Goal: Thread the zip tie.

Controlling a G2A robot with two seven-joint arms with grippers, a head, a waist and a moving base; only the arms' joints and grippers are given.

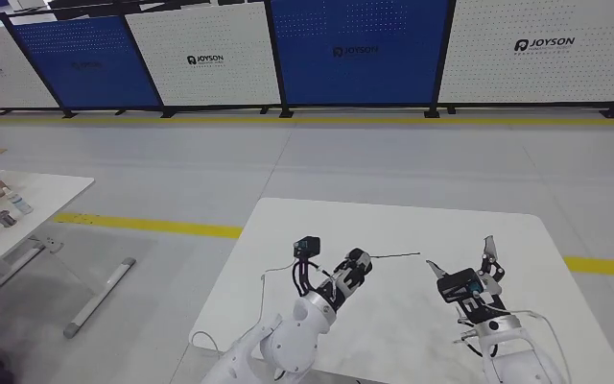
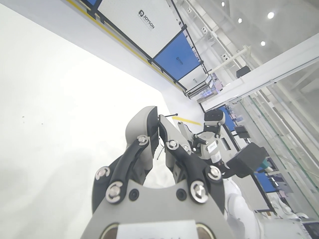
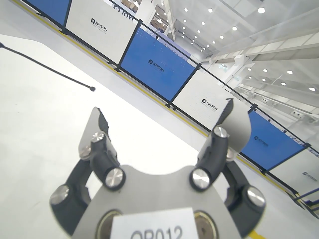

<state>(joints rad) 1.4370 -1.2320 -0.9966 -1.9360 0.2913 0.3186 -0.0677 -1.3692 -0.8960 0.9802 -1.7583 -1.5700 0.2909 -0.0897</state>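
Note:
A thin black zip tie (image 1: 393,255) runs level over the white table (image 1: 403,221), and my left gripper (image 1: 362,258) is shut on one end of it. In the left wrist view the closed fingertips (image 2: 152,118) pinch the zip tie (image 2: 172,115), whose small head pokes out beyond them. My right gripper (image 1: 462,255) stands open just past the tie's free end, with nothing between its fingers. From the right wrist the zip tie (image 3: 47,67) slants toward the right gripper (image 3: 164,113), its head end a short way from one fingertip (image 3: 99,115).
The table's far edge (image 1: 403,202) lies a little behind both grippers, with grey floor and a yellow line beyond. A second table (image 1: 29,206) with small items stands at the far left. Blue and white panels (image 1: 355,53) close off the back.

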